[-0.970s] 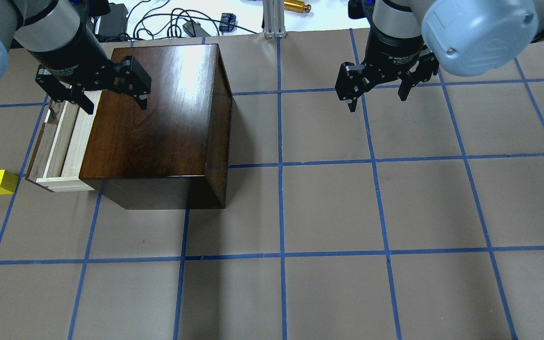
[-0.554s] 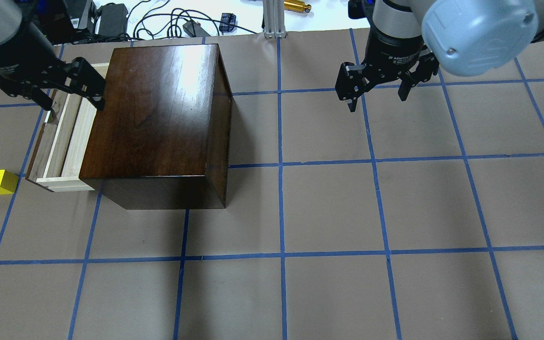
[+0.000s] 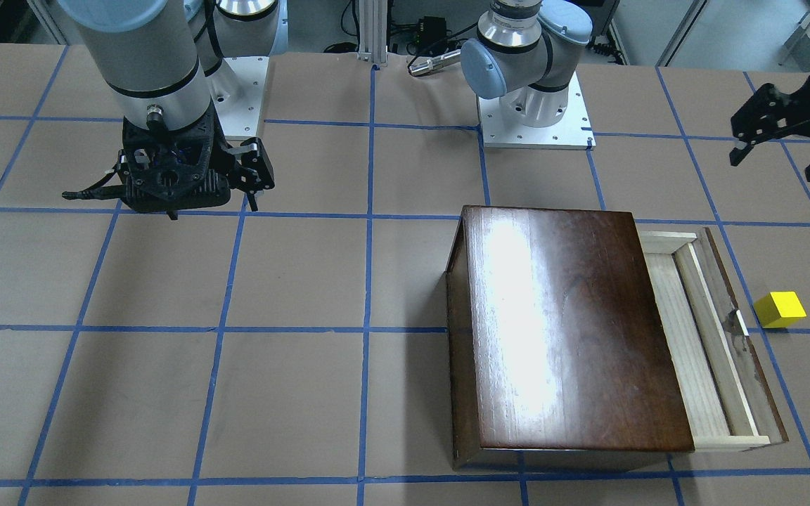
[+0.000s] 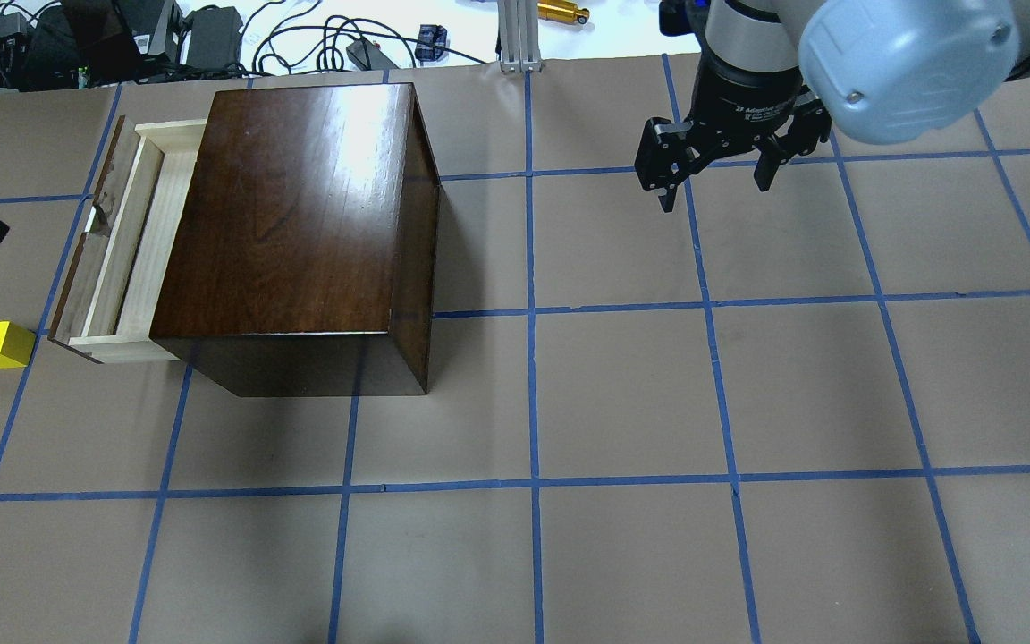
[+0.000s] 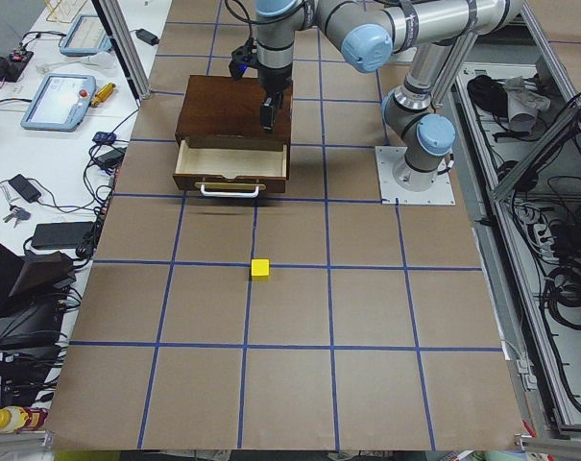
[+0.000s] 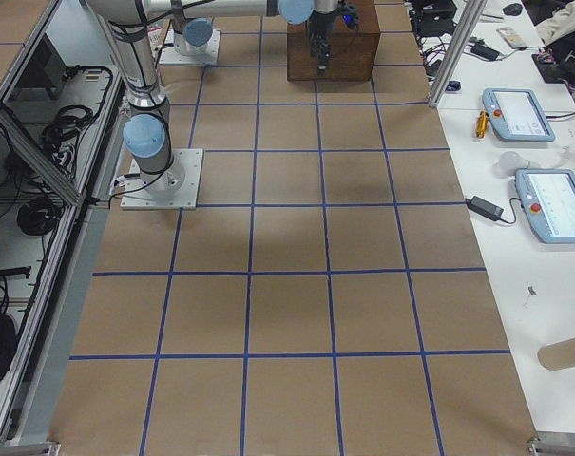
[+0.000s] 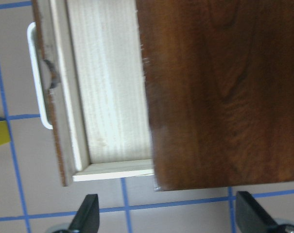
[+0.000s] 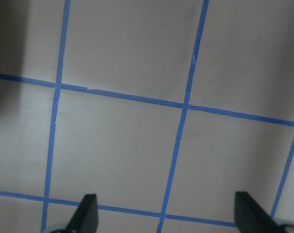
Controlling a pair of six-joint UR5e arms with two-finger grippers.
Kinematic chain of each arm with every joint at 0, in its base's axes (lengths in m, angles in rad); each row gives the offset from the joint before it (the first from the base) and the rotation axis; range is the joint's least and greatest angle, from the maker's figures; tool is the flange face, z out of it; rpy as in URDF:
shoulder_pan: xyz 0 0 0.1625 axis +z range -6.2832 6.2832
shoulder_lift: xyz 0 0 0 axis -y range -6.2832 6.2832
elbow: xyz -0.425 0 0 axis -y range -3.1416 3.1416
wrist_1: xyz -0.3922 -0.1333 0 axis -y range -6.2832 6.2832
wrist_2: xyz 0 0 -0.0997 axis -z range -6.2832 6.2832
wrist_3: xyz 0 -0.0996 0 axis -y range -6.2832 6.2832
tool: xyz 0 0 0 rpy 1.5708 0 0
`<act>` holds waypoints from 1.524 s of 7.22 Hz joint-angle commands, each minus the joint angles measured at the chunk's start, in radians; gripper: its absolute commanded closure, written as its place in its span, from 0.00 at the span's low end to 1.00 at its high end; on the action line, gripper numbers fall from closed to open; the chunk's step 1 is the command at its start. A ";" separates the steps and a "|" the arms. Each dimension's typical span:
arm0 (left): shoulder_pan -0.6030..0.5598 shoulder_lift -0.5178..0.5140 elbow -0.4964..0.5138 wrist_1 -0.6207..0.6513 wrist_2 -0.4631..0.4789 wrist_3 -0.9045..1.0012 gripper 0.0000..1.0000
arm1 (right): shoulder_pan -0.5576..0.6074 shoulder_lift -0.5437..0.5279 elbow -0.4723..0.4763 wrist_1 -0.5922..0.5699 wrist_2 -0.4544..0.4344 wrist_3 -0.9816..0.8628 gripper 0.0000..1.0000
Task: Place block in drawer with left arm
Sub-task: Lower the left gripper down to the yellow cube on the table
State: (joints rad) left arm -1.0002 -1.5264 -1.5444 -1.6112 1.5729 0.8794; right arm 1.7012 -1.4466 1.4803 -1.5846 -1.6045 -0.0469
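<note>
Yellow block (image 4: 0, 344) lies on the brown paper-covered counter (image 4: 622, 394), to the left of the dark wooden box (image 4: 300, 215) and a little apart from the drawer's front panel. The drawer (image 4: 148, 250) stands pulled out on the box's left side. This presumably leaves its pale floor open from above for a drop-in. The left pincer (image 3: 778, 163) hangs above the counter at the far left, beyond the drawer, with its fingers spread wide and nothing between them. That posture looks suited to coming down over the block. The right pincer (image 4: 715, 193) is likewise open and empty. It hovers well away on the right, probably parked so as not to obstruct the working arm.

The overhead view catches only a dark sliver of the left pincer at its left edge, while the front-facing view shows it whole. The left wrist camera shows the white handle (image 7: 37, 77) on the drawer front, the bare wooden floor, and a corner of the block at the picture's edge. The left-end view shows what neither reveals: the block sits before the right end of the handle, with open counter between them.
</note>
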 commanded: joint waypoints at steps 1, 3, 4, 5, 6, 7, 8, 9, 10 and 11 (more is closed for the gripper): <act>0.185 -0.040 0.001 0.010 -0.002 0.389 0.00 | 0.000 0.000 0.000 0.000 0.000 -0.001 0.00; 0.224 -0.102 0.001 0.106 0.005 0.755 0.00 | 0.000 0.000 0.000 0.000 0.000 -0.001 0.00; 0.274 -0.147 0.000 0.112 0.006 0.964 0.00 | 0.000 0.000 0.000 0.000 0.000 -0.001 0.00; 0.314 -0.202 0.004 0.141 0.006 1.131 0.00 | 0.000 0.000 0.000 0.000 0.000 0.001 0.00; 0.319 -0.256 0.006 0.237 0.006 1.244 0.00 | 0.000 0.000 0.000 0.000 0.000 -0.001 0.00; 0.319 -0.306 0.007 0.284 0.004 1.312 0.00 | 0.000 0.000 0.000 0.000 0.000 -0.001 0.00; 0.319 -0.351 0.009 0.325 0.004 1.323 0.00 | 0.000 0.000 0.000 0.000 0.000 0.001 0.00; 0.318 -0.398 0.007 0.362 0.002 1.355 0.00 | 0.000 0.000 0.000 0.000 0.000 -0.001 0.00; 0.316 -0.443 0.004 0.387 -0.007 1.359 0.00 | 0.000 0.000 0.000 0.000 0.000 0.001 0.00; 0.315 -0.477 0.003 0.387 -0.013 1.357 0.00 | 0.000 0.000 0.000 0.000 0.000 -0.001 0.00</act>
State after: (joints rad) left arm -0.6840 -1.9542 -1.5393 -1.2396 1.5681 2.2308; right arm 1.7011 -1.4465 1.4803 -1.5846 -1.6046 -0.0467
